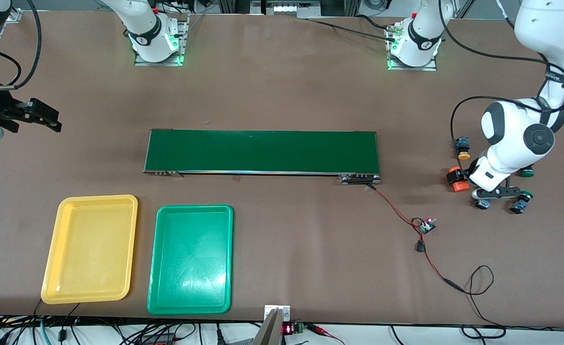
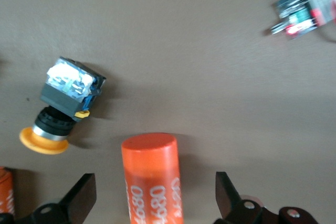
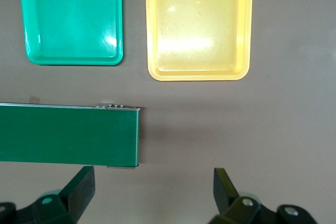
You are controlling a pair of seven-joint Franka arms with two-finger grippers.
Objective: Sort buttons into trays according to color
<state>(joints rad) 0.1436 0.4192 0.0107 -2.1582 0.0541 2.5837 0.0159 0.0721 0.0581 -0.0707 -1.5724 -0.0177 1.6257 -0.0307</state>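
A yellow-capped button (image 1: 463, 148) (image 2: 63, 103) lies on its side at the left arm's end of the table. Two green-capped buttons lie close by, one (image 1: 527, 173) partly hidden under the left arm and one (image 1: 521, 201) nearer the front camera. My left gripper (image 2: 155, 179) (image 1: 489, 184) hangs low over this cluster, open, its fingers on either side of an orange "4680" cylinder (image 2: 152, 182) (image 1: 456, 179) without touching it. The yellow tray (image 1: 90, 249) (image 3: 199, 22) and the green tray (image 1: 191, 258) (image 3: 73, 17) lie side by side, both bare. My right gripper (image 1: 42, 115) (image 3: 153, 177) waits, open and holding nothing, over the right arm's end of the table.
The long dark-green conveyor belt (image 1: 263, 151) (image 3: 63, 135) crosses the middle of the table. A red-and-black wire runs from it to a small circuit board (image 1: 426, 225) (image 2: 304, 17) and on to the front edge. A second orange cylinder (image 2: 4, 187) shows beside the left gripper.
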